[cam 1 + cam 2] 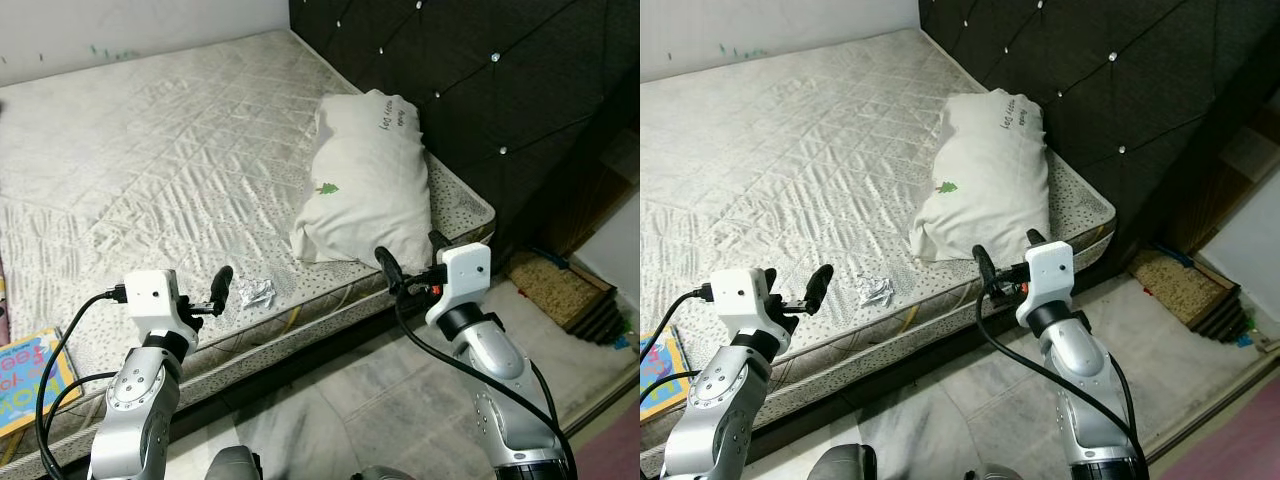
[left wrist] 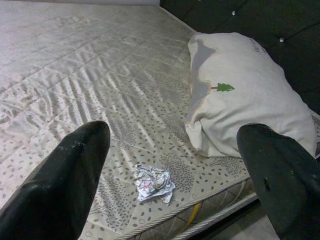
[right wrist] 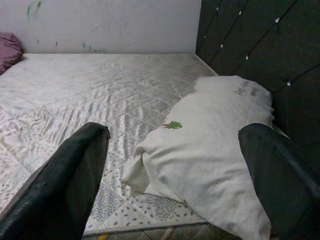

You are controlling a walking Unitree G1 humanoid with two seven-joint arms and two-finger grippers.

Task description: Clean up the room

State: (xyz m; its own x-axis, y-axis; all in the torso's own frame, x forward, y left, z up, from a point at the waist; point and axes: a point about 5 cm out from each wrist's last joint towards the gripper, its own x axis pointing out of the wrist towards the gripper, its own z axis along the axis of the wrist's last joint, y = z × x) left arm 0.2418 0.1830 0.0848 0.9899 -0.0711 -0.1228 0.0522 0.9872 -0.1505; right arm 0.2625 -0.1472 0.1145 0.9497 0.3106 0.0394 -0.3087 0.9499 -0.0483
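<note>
Crumpled foil wrapper (image 1: 257, 293) lying on the mattress (image 1: 150, 160) near its front edge, just beside the pillow (image 1: 368, 180). Left gripper (image 2: 170, 175) hovering before the wrapper, fingers spread, grasping nothing. Right gripper (image 3: 175, 175) facing the pillow, likewise spread, empty.

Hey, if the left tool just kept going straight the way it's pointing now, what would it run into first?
Probably the mattress, well past the crumpled foil wrapper near the mattress edge: it lies below the line of the open left tool. The pillow sits farther on, to one side. Depth is uncertain.
</note>
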